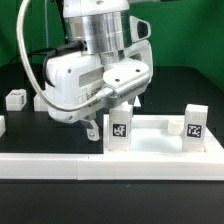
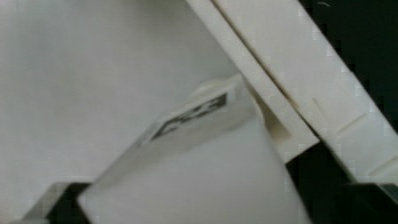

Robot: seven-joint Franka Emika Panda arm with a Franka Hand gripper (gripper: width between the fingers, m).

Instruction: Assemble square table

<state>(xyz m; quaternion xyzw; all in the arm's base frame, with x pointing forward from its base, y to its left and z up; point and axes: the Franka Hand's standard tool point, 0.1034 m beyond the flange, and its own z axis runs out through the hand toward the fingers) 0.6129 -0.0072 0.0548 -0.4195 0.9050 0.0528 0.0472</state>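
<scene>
Item: square table slab (image 1: pixel 150 150) – white, lying flat on the black tabletop (image 1: pixel 190 80) in the foreground of the exterior view, low in frame from about 7 to 4 o'clock. Fitted parts: first leg post (image 1: pixel 120 131), upright with its tag facing the camera, near the picture's centre; second leg post (image 1: pixel 193 123), also upright, at 3 o'clock from the first and well apart from it. Whether either is fully seated cannot be told. Unfitted: loose leg posts (image 1: pixel 15 98), on the tabletop at 9 o'clock, away from the slab. End effector (image 1: pixel 120 108) – hangs directly over the first leg post, at its 12 o'clock, with the white arm (image 1: pixel 95 60) behind; it is opening and has released the post. Hazards, by judgement: a finger brushing the post on the way up could tip or loosen it if the joint is shallow; a sideways drag could shift the slab and spoil the alignment for the remaining legs.
</scene>
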